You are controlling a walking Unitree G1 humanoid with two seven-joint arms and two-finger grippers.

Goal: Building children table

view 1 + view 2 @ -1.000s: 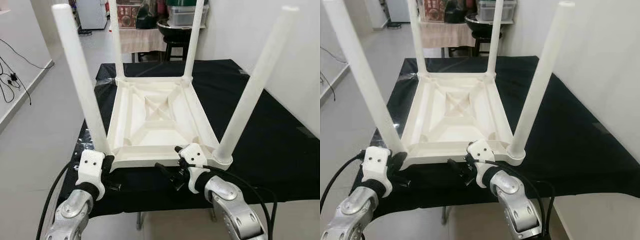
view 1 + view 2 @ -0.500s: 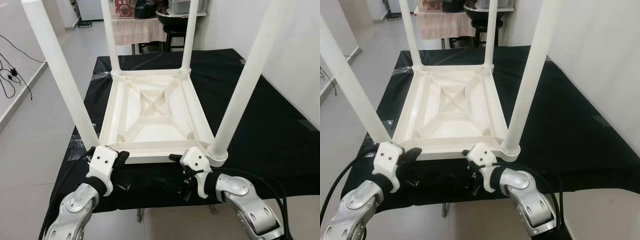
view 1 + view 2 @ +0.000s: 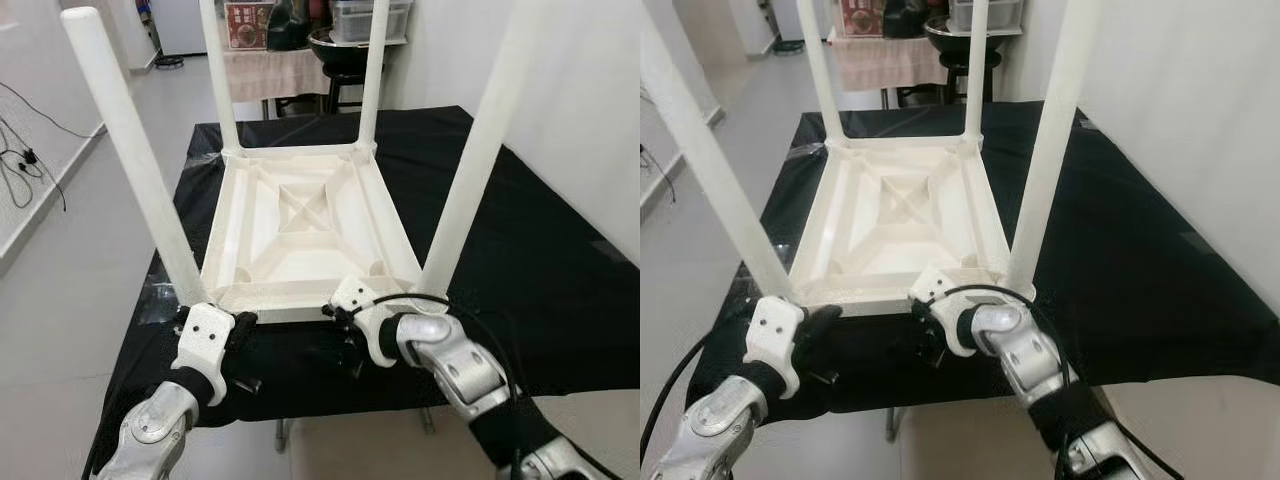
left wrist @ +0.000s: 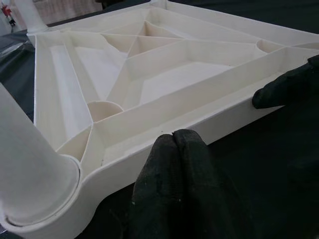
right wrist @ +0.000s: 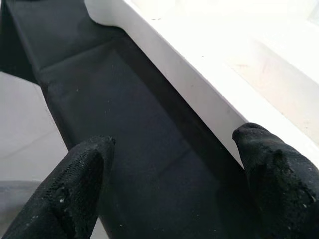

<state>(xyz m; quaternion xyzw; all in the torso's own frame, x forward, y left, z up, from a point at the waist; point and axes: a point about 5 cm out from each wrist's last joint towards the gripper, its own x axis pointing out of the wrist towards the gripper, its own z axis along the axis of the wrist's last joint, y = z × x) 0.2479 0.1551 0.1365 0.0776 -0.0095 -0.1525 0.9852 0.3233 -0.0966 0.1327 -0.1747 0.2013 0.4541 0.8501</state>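
- Left wrist view puts us closest in: the left gripper [image 4: 174, 137] has its two black fingers [image 4: 159, 169] pressed together with nothing between them, tips against the outer face of the children table's [image 3: 300, 230] near rim, just beside the socket of the near left leg [image 3: 130, 160].
- From the right wrist, the right gripper [image 5: 172, 149] is spread wide and grasps nothing; one of its fingers [image 5: 269, 164] lies against the same white rim, the other hangs over the black cloth [image 3: 540, 260].
- Seen from the head, both grippers sit at the near edge of the upturned top, the left one [image 3: 240, 328] by the near left corner, the right one [image 3: 340, 315] close to the near right leg [image 3: 470, 170].
- The white plastic piece lies upside down on the cloth-covered table [image 3: 590, 330], its ribbed underside facing up and all four legs standing upward, the far pair [image 3: 370, 70] at the back corners.
- We judge the legs to be fitted, so the step in hand looks like taking hold of the near rim to turn the piece onto its feet.
- Next, we reckon, the left fingers must part and both grippers must clamp over the rim before any lift; the long legs make it top-heavy, so both sides should rise evenly.
- Beyond the table stand a stool and some stored goods [image 3: 350, 30].
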